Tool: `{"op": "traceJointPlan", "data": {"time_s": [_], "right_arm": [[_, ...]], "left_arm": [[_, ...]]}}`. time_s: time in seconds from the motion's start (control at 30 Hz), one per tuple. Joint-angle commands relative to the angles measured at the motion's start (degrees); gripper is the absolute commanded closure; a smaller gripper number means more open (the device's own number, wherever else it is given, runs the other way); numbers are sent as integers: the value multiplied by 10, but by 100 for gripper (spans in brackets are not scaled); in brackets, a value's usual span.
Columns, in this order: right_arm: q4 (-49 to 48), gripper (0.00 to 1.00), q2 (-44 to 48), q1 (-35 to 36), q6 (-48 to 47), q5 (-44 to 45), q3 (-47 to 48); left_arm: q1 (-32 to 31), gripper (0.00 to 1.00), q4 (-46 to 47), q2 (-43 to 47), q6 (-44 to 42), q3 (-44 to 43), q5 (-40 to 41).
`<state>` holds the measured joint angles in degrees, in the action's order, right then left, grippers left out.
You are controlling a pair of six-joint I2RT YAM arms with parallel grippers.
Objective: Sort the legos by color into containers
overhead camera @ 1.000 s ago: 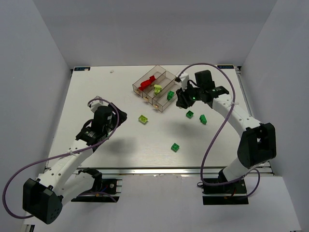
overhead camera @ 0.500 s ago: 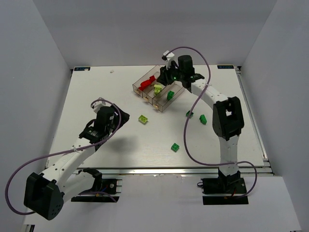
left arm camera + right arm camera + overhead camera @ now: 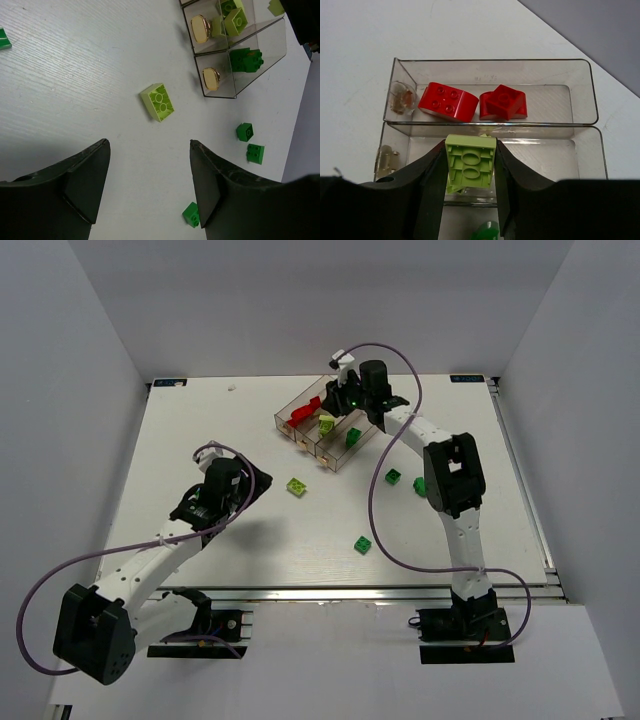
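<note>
Right gripper (image 3: 469, 156) pinches pale yellow-green lego (image 3: 470, 169) over middle compartment of containers (image 3: 592, 102); skewed release could bounce it among red legos (image 3: 448, 102). Left gripper (image 3: 148, 152) spread.

From the right wrist, the nearest pale yellow-green studded brick (image 3: 470, 167) hides most of a pale piece (image 3: 452, 189) behind it, perhaps another brick; a dark green brick (image 3: 487, 232) is cut by the bottom edge. From the left wrist, the clear smoky plastic trays (image 3: 272, 42) run off the top edge.
</note>
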<state>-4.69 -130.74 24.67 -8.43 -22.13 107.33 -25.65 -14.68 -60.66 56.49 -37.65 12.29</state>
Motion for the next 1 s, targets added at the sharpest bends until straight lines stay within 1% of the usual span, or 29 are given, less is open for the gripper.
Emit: {"op": "traceJointPlan", "data": {"time_s": [0.0, 0.07, 0.1, 0.27, 0.37, 0.43, 0.47, 0.57, 0.63, 0.7, 0.77, 0.8, 0.83, 0.9, 0.97], "right_arm": [[-39, 77, -12, -1, -19, 15, 34], [-41, 73, -15, -1, -22, 17, 35], [-42, 68, -18, -1, -23, 20, 34], [-44, 55, -29, -3, -40, 31, 32], [-45, 40, -28, -3, -48, 32, 26], [-45, 35, -22, -4, -52, 28, 24], [-45, 30, -20, -5, -54, 24, 22], [-41, 24, -10, -6, -59, 17, 17], [-35, 17, 5, -8, -62, -1, 17], [-15, 11, 33, -10, -94, -22, 11], [-2, 11, 77, -10, -107, -41, -12], [6, 11, 96, -12, -131, -52, -26], [11, 11, 114, -13, -146, -98, -58], [30, 11, 157, -23, -161, -148, -77], [77, 11, 182, -30, -173, -202, -98]], "left_arm": [[1, 26, 17, 1, 4, -11, -11], [1, 26, 19, -3, 5, -12, -14], [1, 26, 20, -8, 5, -12, -17], [1, 26, 26, -17, 6, -16, -26], [1, 25, 30, -18, 7, -15, -30], [1, 25, 34, -18, 9, -12, -32], [1, 24, 36, -19, 9, -10, -32], [1, 24, 41, -25, 10, -10, -39], [1, 23, 40, -33, 13, -15, -46], [1, 23, 38, -52, 13, -26, -53], [-1, 23, 31, -75, 13, -35, -60], [-4, 23, 28, -82, 13, -39, -59], [-5, 23, 22, -89, 13, -50, -60], [-12, 23, 14, -110, 12, -61, -56], [-15, 23, -6, -127, 11, -85, -53]]}}
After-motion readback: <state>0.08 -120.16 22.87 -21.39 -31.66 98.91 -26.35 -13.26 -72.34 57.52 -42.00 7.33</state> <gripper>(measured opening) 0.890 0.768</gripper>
